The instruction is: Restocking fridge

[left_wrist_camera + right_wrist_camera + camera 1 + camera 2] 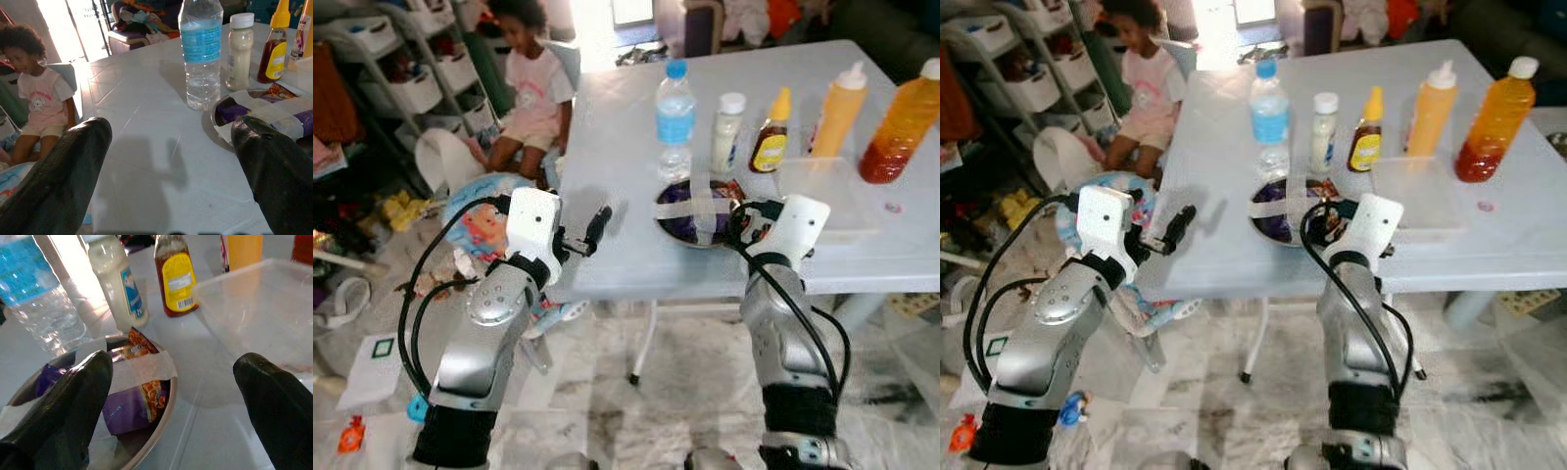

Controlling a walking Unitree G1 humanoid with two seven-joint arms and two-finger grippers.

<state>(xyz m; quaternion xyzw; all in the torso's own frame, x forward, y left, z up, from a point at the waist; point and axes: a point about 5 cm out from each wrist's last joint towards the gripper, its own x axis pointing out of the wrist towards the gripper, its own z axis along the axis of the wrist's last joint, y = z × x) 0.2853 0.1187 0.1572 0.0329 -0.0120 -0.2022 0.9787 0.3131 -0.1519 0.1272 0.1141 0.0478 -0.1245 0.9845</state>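
On the white table (636,255) stand a water bottle (674,117), a small white bottle (727,132), a brown sauce bottle (771,134), a yellow squeeze bottle (839,111) and an orange juice bottle (901,122). A metal bowl (697,211) near the front edge holds purple snack packets under strips of tape. My left gripper (171,147) is open at the table's front left corner, facing the water bottle (200,49). My right gripper (173,377) is open just over the bowl's (146,431) near right rim.
A clear plastic container (832,196) sits right of the bowl. A child (533,88) sits on a small chair beyond the table's left side, beside white shelves (401,69). Toys and paper litter the floor at left (372,362). Table legs (646,333) stand below.
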